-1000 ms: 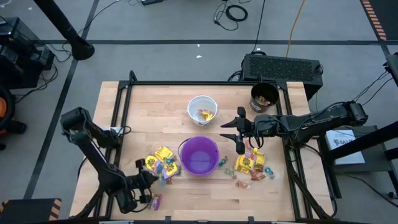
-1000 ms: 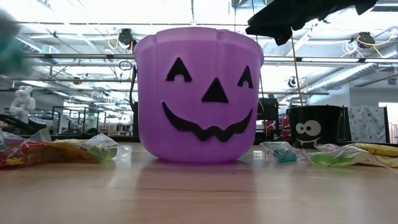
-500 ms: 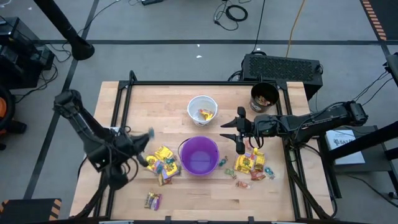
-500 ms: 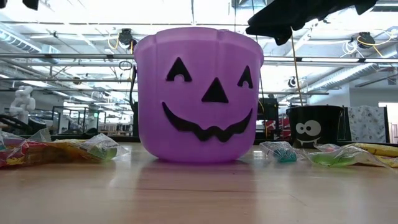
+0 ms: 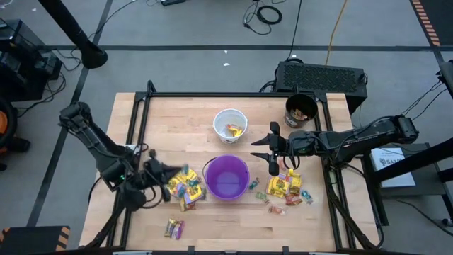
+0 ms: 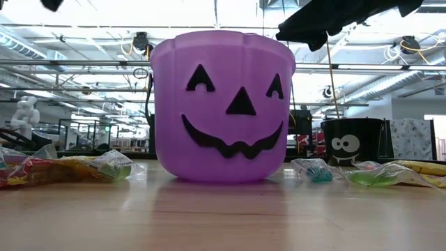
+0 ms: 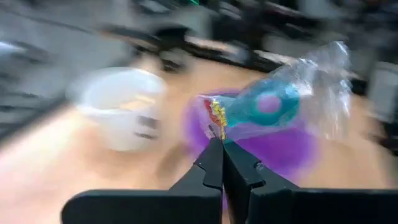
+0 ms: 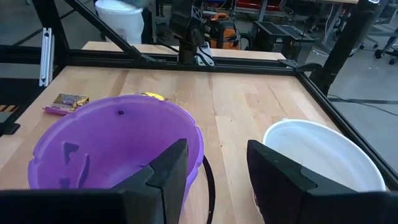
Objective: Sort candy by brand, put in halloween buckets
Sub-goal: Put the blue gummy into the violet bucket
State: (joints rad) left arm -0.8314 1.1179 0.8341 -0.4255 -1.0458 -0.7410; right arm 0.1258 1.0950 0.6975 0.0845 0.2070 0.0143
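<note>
My left gripper hovers above the left candy pile, just left of the purple bucket. It is shut on a blue-green candy in a clear wrapper. My right gripper hangs open between the purple bucket and the white bucket, with nothing between its fingers. The white bucket holds a few candies. The black bucket stands at the far right. More candy lies to the right of the purple bucket. My left gripper pinches the wrapper's crimped end between its two fingertips. The rest of the candy sticks out beyond the fingers, lifted clear of the table and over the purple bucket's side in the left wrist view.
A single wrapped candy lies near the table's near edge. A black box with a ridged top sits behind the black bucket. A dark frame rail runs round the table top. In the low view the purple bucket fills the middle.
My left gripper has risen from the left candy pile with the blue-green candy, swung toward the table's far side while rolling, then come back toward the purple bucket. It has stayed shut. The candy now hangs clear of the table.
</note>
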